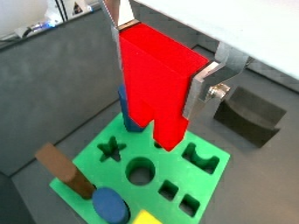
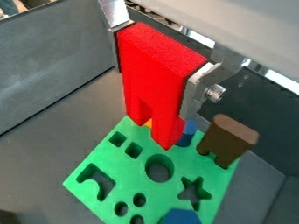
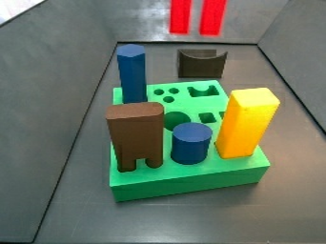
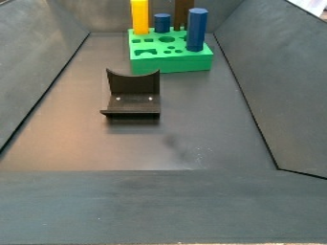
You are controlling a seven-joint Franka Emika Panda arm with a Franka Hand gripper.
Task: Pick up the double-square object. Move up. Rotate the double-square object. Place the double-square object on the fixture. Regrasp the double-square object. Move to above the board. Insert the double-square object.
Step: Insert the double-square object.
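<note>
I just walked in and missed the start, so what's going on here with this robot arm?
The arm's pincer is shut on the double-square object, a matte red block, and holds it upright above the board, not yet inserted. In a side view the red block shows at the top edge, over the green board. The blue column, yellow block and brown arch already stand in the board. The fixture sits apart on the floor.
</note>
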